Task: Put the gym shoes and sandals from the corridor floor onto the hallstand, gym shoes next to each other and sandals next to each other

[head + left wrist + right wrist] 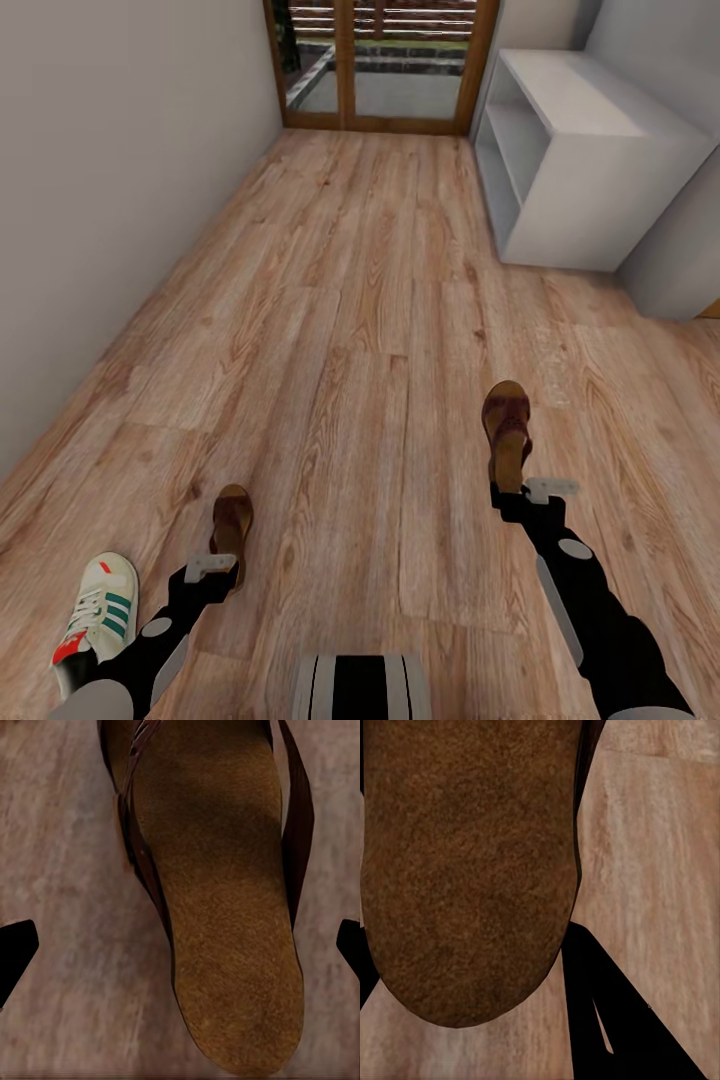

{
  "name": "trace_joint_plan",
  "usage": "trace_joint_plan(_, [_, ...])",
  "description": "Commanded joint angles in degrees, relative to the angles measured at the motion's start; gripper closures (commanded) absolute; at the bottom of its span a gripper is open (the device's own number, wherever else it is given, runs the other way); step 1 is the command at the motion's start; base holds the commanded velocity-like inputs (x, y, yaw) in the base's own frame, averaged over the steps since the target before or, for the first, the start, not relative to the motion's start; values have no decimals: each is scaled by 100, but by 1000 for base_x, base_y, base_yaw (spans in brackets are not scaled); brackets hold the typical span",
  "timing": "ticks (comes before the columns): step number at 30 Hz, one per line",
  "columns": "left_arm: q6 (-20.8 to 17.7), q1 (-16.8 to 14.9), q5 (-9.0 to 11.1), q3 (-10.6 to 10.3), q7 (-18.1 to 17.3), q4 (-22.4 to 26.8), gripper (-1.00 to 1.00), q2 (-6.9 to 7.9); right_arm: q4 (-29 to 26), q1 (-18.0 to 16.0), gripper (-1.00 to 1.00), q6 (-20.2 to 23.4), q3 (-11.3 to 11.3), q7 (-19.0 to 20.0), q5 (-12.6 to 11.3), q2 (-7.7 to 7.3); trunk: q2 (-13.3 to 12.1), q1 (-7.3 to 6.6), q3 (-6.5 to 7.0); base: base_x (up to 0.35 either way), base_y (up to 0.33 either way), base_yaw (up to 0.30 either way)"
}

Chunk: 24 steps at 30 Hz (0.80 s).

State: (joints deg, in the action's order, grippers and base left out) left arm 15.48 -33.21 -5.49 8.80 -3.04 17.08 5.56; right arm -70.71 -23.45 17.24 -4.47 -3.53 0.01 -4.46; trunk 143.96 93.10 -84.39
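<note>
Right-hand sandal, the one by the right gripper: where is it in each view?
Head view: the right sandal is right of centre, just ahead of the right gripper.
Right wrist view: its tan footbed, close up.
Left wrist view: that is the other sandal.
Shared landmark: the wood-plank floor.

Home corridor, simulator render. Narrow passage: plain grey wall along one side, warm wood-plank floor running lengthwise. Wood-framed glazed door at far end, slatted fence and paving visible outside. Low white-grey hallstand with open shelves against opposite side, beside door. Footwear scattered on planks: brown sandals, white sneaker with green stripes. Domestic entryway, typical shoe-storage spot.
</note>
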Motion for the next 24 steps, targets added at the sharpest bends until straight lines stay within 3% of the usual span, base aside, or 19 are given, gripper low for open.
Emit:
trace_joint_plan(1, [21, -3, -57, 50, -29, -2, -100, -3, -21, -1, 100, 47, 5, -25, -20, -4, 3, 1, -26, 0, 0, 0])
trace_joint_plan(17, [25, -2, -58, 52, -12, 6, -100, -3, -68, 6, 100, 95, 3, -25, -16, -10, 24, 43, -405, 0, 0, 0])
trace_joint_plan(24, [25, -1, -58, 52, -12, 13, -100, -6, -66, 7, 100, 95, 1, -25, -18, -11, 24, 43, -460, 0, 0, 0])
